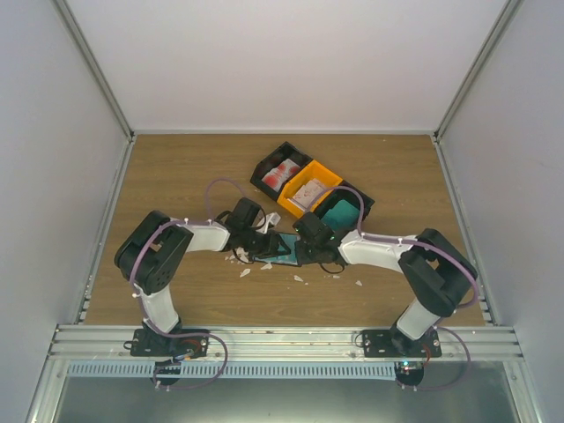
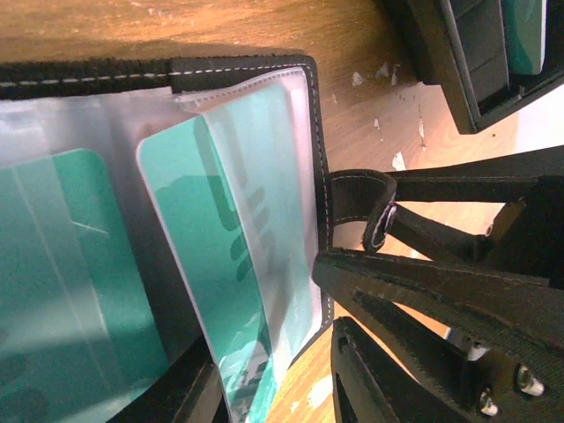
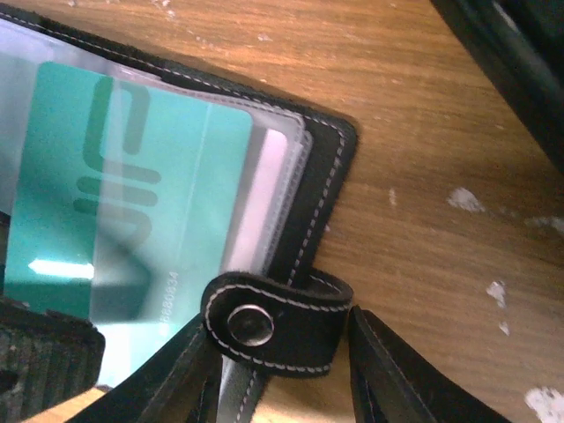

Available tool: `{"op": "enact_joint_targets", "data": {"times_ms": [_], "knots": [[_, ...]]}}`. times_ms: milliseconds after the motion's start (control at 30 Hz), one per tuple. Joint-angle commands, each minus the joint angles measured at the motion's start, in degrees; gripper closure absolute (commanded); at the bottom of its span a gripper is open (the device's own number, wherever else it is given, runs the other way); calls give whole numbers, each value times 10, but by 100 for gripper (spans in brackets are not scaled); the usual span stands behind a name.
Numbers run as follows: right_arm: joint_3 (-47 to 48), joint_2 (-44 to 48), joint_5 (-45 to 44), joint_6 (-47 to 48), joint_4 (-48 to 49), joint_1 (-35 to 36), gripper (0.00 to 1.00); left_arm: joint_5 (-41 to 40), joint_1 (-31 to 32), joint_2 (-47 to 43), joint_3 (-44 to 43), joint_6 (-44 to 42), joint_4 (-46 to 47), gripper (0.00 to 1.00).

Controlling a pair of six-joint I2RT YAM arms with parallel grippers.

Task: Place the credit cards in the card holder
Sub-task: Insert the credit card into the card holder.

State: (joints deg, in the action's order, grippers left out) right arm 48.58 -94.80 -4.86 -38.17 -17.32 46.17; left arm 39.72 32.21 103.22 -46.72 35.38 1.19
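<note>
The card holder (image 3: 328, 176) lies open on the wooden counter (image 1: 176, 176), right under the two tools, which meet over it in the middle. The right tool (image 3: 280, 322) stands over the holder's closing strap (image 3: 295, 322). The strap and its metal snap (image 3: 251, 323) lie between the tool's fingers (image 3: 388, 370), one finger at each end of the tab. I cannot tell whether the fingers squeeze the strap or only stand beside it.

Just ahead of the right tool, a teal card (image 3: 132, 176) sits behind a clear sleeve of the holder. From the left wrist, the same teal card (image 2: 189, 247) is partly inside a clear sleeve, tilted, and a second one (image 2: 62, 282) lies in a sleeve to its left. The left tool (image 1: 269, 245) is at the holder's left side; it is partly open.

Beyond both tools is a row of bins. The first black bin (image 1: 264, 167) holds red-and-white cards (image 1: 282, 174), the orange bin (image 1: 328, 174) holds pale cards (image 1: 306, 196), and the second black bin (image 1: 363, 201) holds more teal cards (image 1: 339, 214). White scraps (image 1: 245, 271) lie on the counter near the tools.
</note>
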Motion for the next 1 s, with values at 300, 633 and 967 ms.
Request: {"op": "enact_joint_targets", "data": {"times_ms": [300,633,967], "knots": [[-18,31,18,-9,14,2,58,-81,17,-39,5,-56,-96,51],[-16,-1,38,0,18,2,69,-102,25,-26,-12,-64,-108,79],[-15,7,38,6,25,1,72,-81,35,0,-45,-105,-118,77]]}}
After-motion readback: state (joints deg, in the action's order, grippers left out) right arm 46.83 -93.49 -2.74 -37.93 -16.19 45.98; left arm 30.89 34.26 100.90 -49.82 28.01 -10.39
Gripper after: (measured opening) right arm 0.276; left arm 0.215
